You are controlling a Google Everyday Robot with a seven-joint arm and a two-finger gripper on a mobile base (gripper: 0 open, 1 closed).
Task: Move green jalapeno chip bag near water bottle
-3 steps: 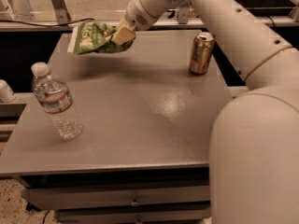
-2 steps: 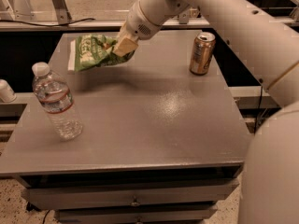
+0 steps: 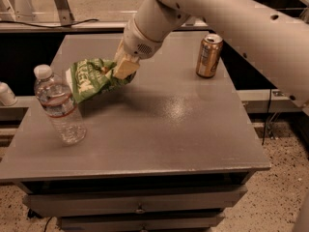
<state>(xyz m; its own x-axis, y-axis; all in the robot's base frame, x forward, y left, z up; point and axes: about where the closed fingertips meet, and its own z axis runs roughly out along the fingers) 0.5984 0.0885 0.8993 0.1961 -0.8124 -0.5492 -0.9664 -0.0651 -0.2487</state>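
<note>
The green jalapeno chip bag is crinkly green foil with white lettering and a pale left end. It hangs in the air just above the grey table, left of centre. My gripper is shut on the bag's right end, coming in from the upper right on the white arm. The water bottle is clear with a white cap and a white-and-red label band. It stands near the table's left edge, just left of and below the bag, with no gap seen between them.
A gold-brown drink can stands at the table's back right. My white arm crosses the top right of the view. Drawers sit under the table front. A white object lies off the table's left side.
My gripper has carried the chip bag from the table's back left forward and down toward the water bottle. The bottle and can have not moved.
</note>
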